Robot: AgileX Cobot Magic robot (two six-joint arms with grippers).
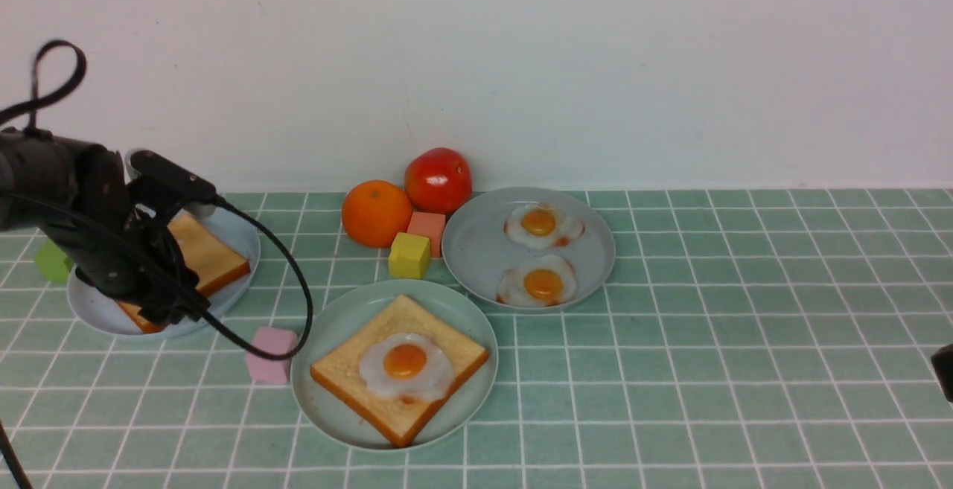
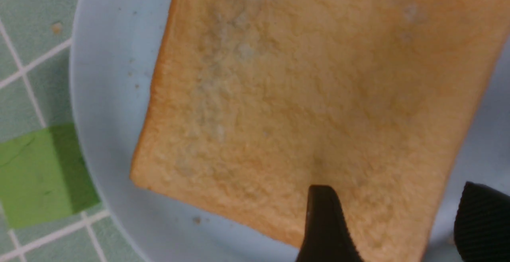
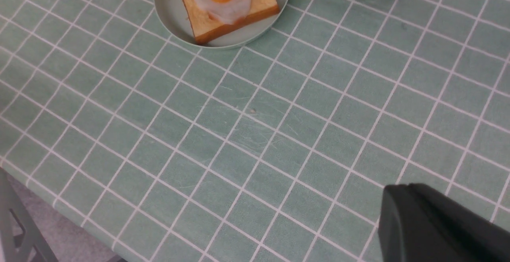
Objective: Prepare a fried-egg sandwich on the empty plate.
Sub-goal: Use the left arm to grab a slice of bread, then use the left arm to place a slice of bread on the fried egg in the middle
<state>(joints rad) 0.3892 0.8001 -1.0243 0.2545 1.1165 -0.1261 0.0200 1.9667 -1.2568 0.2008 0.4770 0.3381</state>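
Note:
The mint-green plate (image 1: 320, 400) sits at the centre front and holds one toast slice (image 1: 346, 366) with a fried egg (image 1: 406, 362) on top; it also shows in the right wrist view (image 3: 171, 10). A second toast slice (image 1: 212, 254) lies on the light blue plate (image 1: 240, 232) at the left. My left gripper (image 1: 165, 312) is open low over that slice (image 2: 279, 94): one finger (image 2: 324, 222) is over the toast, the other (image 2: 482, 218) is beyond its edge over the plate (image 2: 107, 94). My right gripper (image 3: 402, 192) is shut and empty above the table's front right.
A grey plate (image 1: 476, 251) holds two more fried eggs (image 1: 542, 225). An orange (image 1: 376, 213), a tomato (image 1: 438, 179), a yellow block (image 1: 409, 256) and a salmon block (image 1: 428, 225) stand behind the mint-green plate. A pink block (image 1: 272, 353) and a green block (image 1: 52, 262) lie at the left.

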